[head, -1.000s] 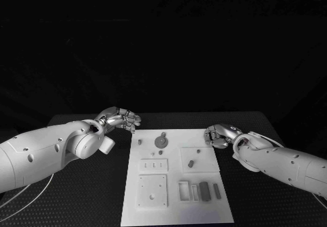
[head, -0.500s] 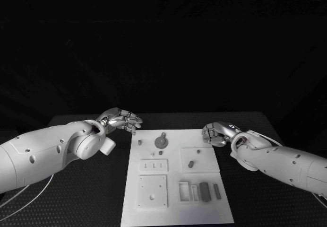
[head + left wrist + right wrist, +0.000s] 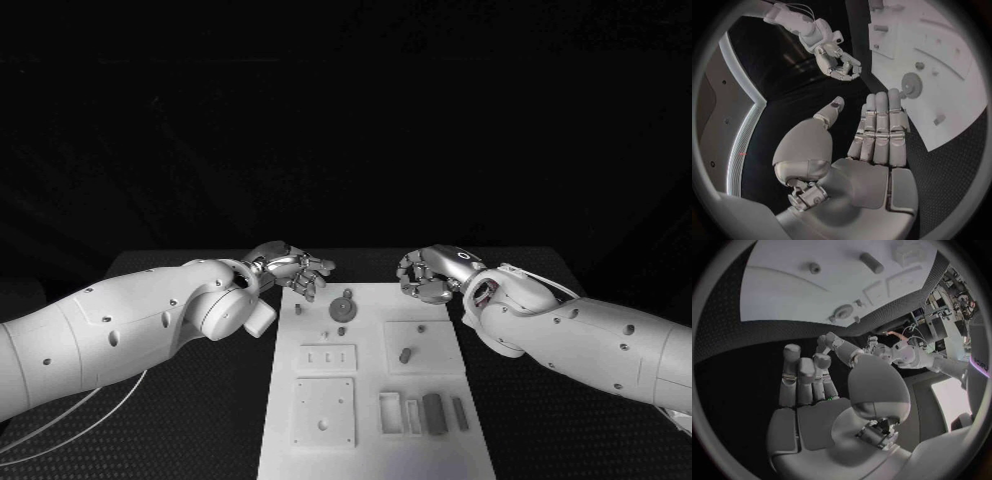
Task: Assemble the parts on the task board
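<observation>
The white task board (image 3: 369, 440) lies in the middle of the black table. A round grey gear (image 3: 343, 305) sits near its far edge, with a small peg (image 3: 300, 308) to its left and a short cylinder (image 3: 405, 352) in a square recess. Grey blocks (image 3: 434, 412) lie at the near right. My left hand (image 3: 296, 268) hovers at the board's far left corner, fingers partly bent and close together, holding nothing (image 3: 876, 132). My right hand (image 3: 430, 272) hangs over the far right corner, fingers loosely bent and empty (image 3: 811, 385). The gear (image 3: 911, 82) lies just to the right of the left fingertips.
Flat white plates with slots and holes (image 3: 323, 408) are set into the near half of the board. Black table (image 3: 202, 420) stretches on both sides of the board. My two white forearms (image 3: 116, 330) flank the board's far half.
Both hands have moved inward toward each other along the board's far edge. The left fingers have stayed bent. No part has shifted.
</observation>
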Controlling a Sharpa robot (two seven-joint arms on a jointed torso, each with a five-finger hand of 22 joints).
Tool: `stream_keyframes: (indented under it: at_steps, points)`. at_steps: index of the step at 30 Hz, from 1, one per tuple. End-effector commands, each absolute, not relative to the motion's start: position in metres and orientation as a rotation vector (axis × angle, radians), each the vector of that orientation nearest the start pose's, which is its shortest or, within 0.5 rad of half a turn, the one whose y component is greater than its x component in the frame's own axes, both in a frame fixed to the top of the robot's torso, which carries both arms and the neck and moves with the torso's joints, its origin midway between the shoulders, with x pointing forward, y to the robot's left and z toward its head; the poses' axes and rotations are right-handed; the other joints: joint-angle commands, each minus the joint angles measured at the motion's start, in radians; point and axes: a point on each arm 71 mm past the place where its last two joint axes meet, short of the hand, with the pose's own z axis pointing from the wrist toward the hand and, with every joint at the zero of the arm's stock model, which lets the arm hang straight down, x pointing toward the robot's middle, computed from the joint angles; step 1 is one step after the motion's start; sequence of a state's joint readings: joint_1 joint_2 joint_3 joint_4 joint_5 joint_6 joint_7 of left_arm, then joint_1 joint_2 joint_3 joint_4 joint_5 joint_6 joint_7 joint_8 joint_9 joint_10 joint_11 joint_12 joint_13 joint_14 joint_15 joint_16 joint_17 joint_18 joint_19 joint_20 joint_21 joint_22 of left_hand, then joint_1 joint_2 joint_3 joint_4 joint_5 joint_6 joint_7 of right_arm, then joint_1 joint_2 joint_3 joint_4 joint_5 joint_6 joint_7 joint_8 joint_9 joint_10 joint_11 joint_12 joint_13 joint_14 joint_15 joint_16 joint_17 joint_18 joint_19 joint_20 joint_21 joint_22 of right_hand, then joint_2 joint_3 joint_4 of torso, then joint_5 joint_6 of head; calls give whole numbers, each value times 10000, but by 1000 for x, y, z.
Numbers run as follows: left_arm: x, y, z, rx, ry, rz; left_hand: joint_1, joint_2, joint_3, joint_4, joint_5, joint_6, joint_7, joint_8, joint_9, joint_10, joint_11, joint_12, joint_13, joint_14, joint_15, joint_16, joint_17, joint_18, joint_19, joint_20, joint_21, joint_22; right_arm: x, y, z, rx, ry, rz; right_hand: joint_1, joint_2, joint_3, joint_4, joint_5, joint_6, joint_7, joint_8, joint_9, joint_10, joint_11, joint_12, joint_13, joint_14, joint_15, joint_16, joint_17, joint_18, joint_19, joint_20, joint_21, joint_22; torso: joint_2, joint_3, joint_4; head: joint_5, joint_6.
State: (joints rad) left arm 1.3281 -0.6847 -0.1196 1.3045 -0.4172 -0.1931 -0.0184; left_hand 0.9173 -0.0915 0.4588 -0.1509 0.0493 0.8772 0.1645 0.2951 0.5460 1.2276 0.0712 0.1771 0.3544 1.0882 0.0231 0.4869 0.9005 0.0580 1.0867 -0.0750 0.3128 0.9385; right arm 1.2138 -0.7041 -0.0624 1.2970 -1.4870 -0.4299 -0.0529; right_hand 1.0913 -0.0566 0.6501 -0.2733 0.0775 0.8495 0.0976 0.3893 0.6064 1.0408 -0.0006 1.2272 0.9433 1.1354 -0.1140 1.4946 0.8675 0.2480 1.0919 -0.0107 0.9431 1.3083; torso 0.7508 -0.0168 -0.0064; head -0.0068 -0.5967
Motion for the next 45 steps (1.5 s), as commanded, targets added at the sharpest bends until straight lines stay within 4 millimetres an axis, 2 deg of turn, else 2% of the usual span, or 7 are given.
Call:
stream_keyframes:
  at_steps: [1,5,8,12,19,24,45]
  points:
    - [537,177,-178,-7864,18814,-10449,-164,27,-49,62,-4,130,-18,2,-32,-54,61,-70,35,-9,14,-88,19,143,-10,8,-56,17,522,-177,-190,-2077,15721,5521,-64,72,54,-33,27,2176,-242,44,18,-277,-322,38,-14,113,-160,61,-14,138,47,9,51,174,-172,-18,-62,86,13]
    - [535,163,-185,-7804,19276,-10394,-272,199,-290,-128,-3,185,-33,-30,-85,-220,133,-183,78,-64,38,-143,61,150,-72,31,-122,47,517,-162,-188,-2221,15652,5747,-67,73,55,-33,27,2177,-243,43,20,-275,-323,38,-15,115,-161,61,-15,138,49,7,52,173,-271,-33,-64,190,20]
    - [532,155,-189,-7678,19644,-10391,-299,225,-356,-204,-3,209,-49,-43,-107,-309,170,-244,87,-87,50,-169,76,150,-92,43,-152,55,515,-152,-187,-2298,15639,5894,-67,75,59,-37,28,2179,-245,41,23,-271,-325,37,-15,119,-163,61,-15,137,51,5,53,173,-329,-42,-60,229,-20]
    - [530,148,-191,-7536,19814,-10502,-252,274,-384,-342,-3,200,-237,-72,-140,-354,169,-291,108,-88,53,-191,98,158,-91,49,-178,72,513,-143,-186,-2366,15668,6039,-70,77,63,-41,27,2187,-248,41,29,-263,-328,36,-17,129,-167,62,-16,138,58,1,56,172,-381,-42,-70,268,-28]
    - [528,139,-190,-7458,19853,-10623,-40,333,-315,-587,-3,232,-305,-85,-171,-358,132,-327,140,-86,59,-224,120,160,-79,57,-209,92,510,-131,-185,-2470,15646,6202,-77,81,71,-49,27,2198,-253,37,38,-246,-334,36,-19,146,-174,65,-17,138,75,-8,63,172,-375,-39,-65,302,-7]
    - [526,134,-190,-7479,19937,-10584,-58,336,-313,-597,-4,239,-259,-92,-183,-355,140,-336,149,-84,65,-234,124,154,-73,65,-220,95,508,-127,-184,-2513,15607,6268,-81,83,76,-55,27,2204,-256,34,44,-236,-337,34,-20,157,-178,66,-18,137,84,-14,67,171,-368,-39,-48,288,-16]
    - [524,130,-192,-7514,20234,-10443,-206,334,-297,-571,-3,398,-115,-62,-214,-198,134,-310,228,-57,63,-269,163,160,-34,63,-267,122,503,-112,-182,-2658,15480,6498,-86,79,95,-89,26,2240,-272,26,71,-189,-354,31,-27,206,-199,73,-22,137,125,-41,89,172,-360,-40,-50,294,-39]
